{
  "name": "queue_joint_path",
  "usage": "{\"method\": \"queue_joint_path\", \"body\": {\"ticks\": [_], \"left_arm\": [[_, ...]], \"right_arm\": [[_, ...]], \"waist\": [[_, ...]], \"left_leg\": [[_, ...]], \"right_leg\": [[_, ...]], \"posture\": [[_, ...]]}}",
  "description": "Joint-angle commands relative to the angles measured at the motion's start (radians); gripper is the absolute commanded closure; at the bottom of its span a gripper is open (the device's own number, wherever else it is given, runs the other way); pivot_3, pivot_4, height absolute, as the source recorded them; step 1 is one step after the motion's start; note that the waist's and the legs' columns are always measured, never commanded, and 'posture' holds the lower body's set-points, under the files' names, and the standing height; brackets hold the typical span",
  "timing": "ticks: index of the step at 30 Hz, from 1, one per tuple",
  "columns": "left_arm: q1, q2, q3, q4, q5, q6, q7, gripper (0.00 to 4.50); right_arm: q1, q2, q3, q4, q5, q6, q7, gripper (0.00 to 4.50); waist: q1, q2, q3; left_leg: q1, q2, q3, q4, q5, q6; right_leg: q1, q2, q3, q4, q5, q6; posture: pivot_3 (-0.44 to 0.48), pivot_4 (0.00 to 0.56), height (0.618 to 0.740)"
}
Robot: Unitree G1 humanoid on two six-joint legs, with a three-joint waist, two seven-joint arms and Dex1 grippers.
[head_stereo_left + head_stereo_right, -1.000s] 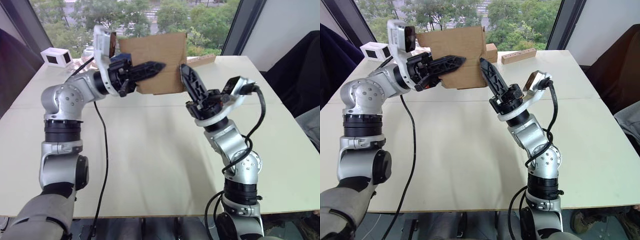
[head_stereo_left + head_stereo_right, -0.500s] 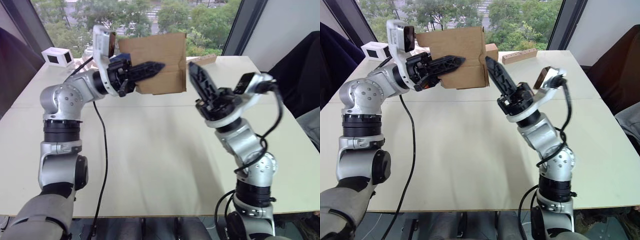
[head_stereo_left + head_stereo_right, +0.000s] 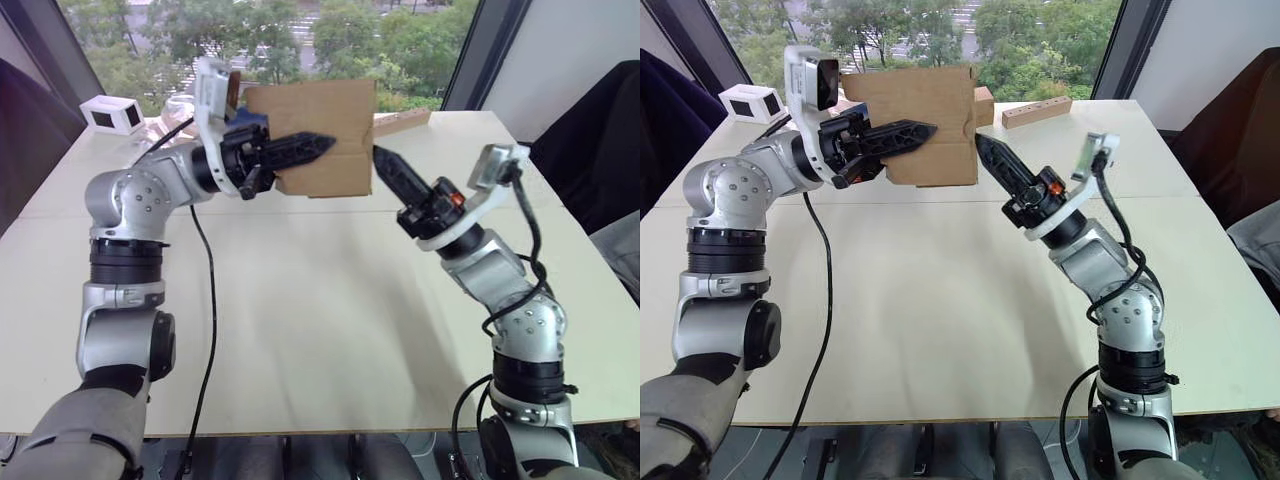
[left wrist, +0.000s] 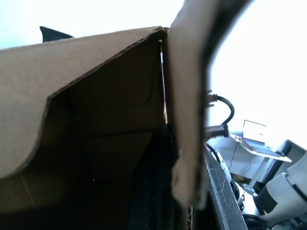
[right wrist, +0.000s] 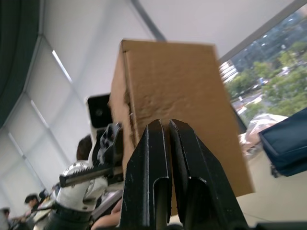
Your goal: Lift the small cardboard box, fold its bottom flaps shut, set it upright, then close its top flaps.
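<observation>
Up above the far half of the table point(image 3: 940, 320), the small cardboard box point(image 3: 925, 105) hangs in the air, plain brown corrugated board with no print, a broad face turned toward the camera and a crease running across its lower part; a short flap juts from its upper left corner. The left gripper point(image 3: 902, 136) pinches it, one black finger lying flat across the front face and pointing toward 3 o'clock, while the left wrist view looks into the dark hollow of the carton with a wall clamped between the fingers. The right gripper point(image 3: 992, 156) has its two fingers pressed together into a single point, empty, aimed toward 10 o'clock with the tip at the box's lower right edge; whether it touches cannot be told. Behind the box, at about 3 o'clock from it, a long thin tan block point(image 3: 1037, 111) lies on the table, and a blockier brown cube point(image 3: 983, 104) peeks out just beside the box's right edge. Far off at 9 o'clock sits a small white box point(image 3: 750, 102) near the table's corner.
</observation>
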Motion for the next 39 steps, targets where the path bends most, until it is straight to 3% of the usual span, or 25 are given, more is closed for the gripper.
{"method": "queue_joint_path", "body": {"ticks": [1, 11, 15, 22, 26, 29, 33, 39], "left_arm": [[-0.019, 0.004, -0.017, -0.012, 0.01, -0.016, -0.018, 4.5], [-0.028, 0.001, -0.042, -0.009, 0.038, -0.007, -0.024, 4.5], [-0.072, 0.057, -0.151, 0.019, 0.2, -0.085, -0.016, 4.5], [-0.212, 0.168, -0.455, 0.096, 0.484, -0.267, -0.226, 4.5], [-0.298, 0.158, -0.668, 0.13, 0.695, -0.309, -0.29, 4.5], [-0.297, 0.155, -0.819, 0.066, 0.819, -0.319, -0.342, 4.5], [-0.281, 0.131, -0.908, 0.019, 0.899, -0.285, -0.376, 4.5], [-0.275, 0.055, -0.956, -0.015, 0.951, -0.172, -0.367, 4.5]], "right_arm": [[-0.024, 0.024, 0.054, -0.04, -0.009, 0.016, 0.04, 4.33], [-0.002, 0.049, 0.074, -0.055, -0.074, 0.028, 0.041, 4.33], [0.038, -0.003, -0.025, -0.094, -0.109, -0.011, -0.023, 4.33], [0.223, -0.285, -0.216, -0.23, 0.044, 0.114, -0.023, 4.33], [0.369, -0.599, -0.224, -0.363, -0.108, 0.213, 0.109, 4.33], [0.447, -0.75, -0.195, -0.462, -0.203, 0.232, 0.146, 4.33], [0.494, -0.791, -0.141, -0.532, -0.296, 0.228, 0.133, 4.33], [0.535, -0.724, -0.086, -0.591, -0.363, 0.227, 0.055, 4.33]], "waist": [[0.001, 0.0, 0.0], [0.001, 0.0, 0.0], [0.005, 0.0, 0.0], [0.008, 0.0, 0.0], [0.01, 0.005, 0.002], [0.0, 0.005, 0.002], [0.0, 0.004, 0.002], [0.009, 0.003, 0.003]], "left_leg": [[0.0, 0.0, 0.0, 0.0, 0.0, 0.0], [0.0, 0.0, 0.0, 0.0, 0.0, 0.0], [0.0, -0.001, 0.0, 0.0, 0.0, 0.0], [-0.002, -0.003, -0.001, 0.0, 0.0, 0.0], [-0.002, -0.002, 0.0, 0.001, 0.0, 0.001], [-0.002, -0.008, -0.001, 0.0, -0.001, 0.003], [-0.002, -0.005, -0.002, 0.0, -0.001, 0.003], [-0.003, -0.005, -0.004, 0.002, -0.001, 0.003]], "right_leg": [[0.0, 0.0, 0.0, 0.0, 0.0, 0.0], [0.0, 0.0, 0.0, 0.0, 0.0, 0.0], [0.0, 0.0, 0.0, 0.0, 0.0, 0.0], [0.0, -0.001, -0.001, -0.003, 0.0, 0.0], [0.001, 0.0, -0.001, -0.003, 0.0, 0.0], [0.002, 0.0, 0.0, -0.004, -0.001, 0.002], [0.002, 0.002, 0.001, -0.003, -0.001, 0.002], [0.002, 0.001, 0.001, -0.003, -0.001, 0.002]], "posture": [[0.0, 0.15, 0.74], [0.0, 0.15, 0.74], [0.0, 0.15, 0.74], [0.0, 0.15, 0.74], [0.0, 0.15, 0.74], [0.0, 0.15, 0.74], [0.0, 0.15, 0.74], [0.0, 0.15, 0.74]]}}
